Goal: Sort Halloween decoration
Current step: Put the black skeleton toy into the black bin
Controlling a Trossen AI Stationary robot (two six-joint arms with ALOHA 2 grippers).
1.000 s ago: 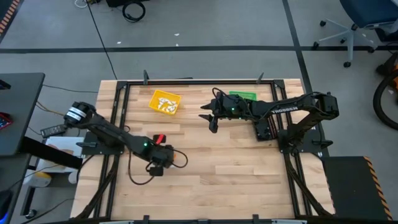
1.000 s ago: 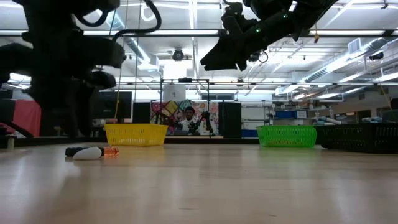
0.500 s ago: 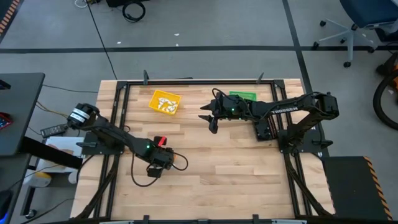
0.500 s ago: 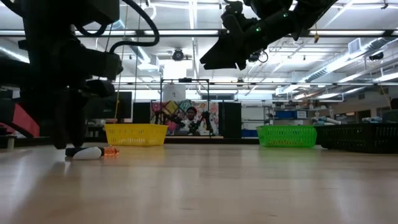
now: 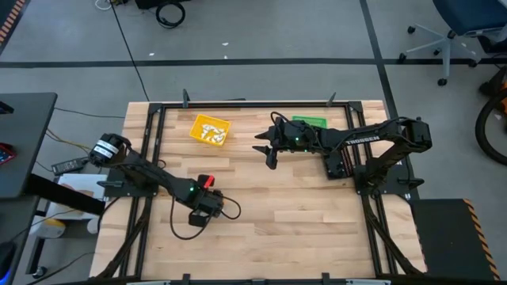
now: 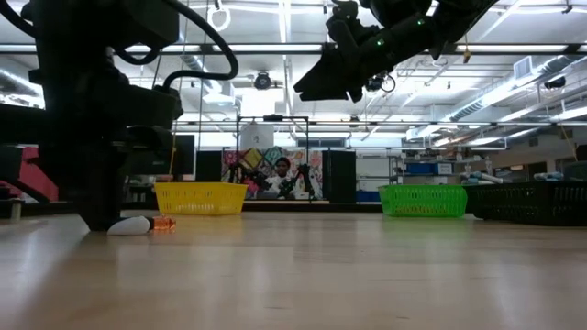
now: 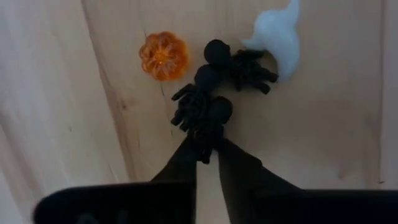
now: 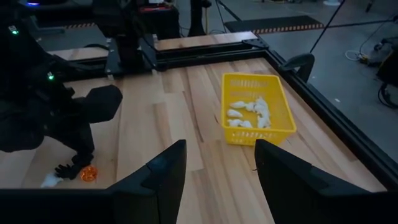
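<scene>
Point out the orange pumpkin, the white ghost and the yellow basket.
orange pumpkin (image 7: 163,56), left wrist view, its middle.
white ghost (image 7: 278,38), left wrist view, its body.
yellow basket (image 8: 274,96), right wrist view, its side wall.
</scene>
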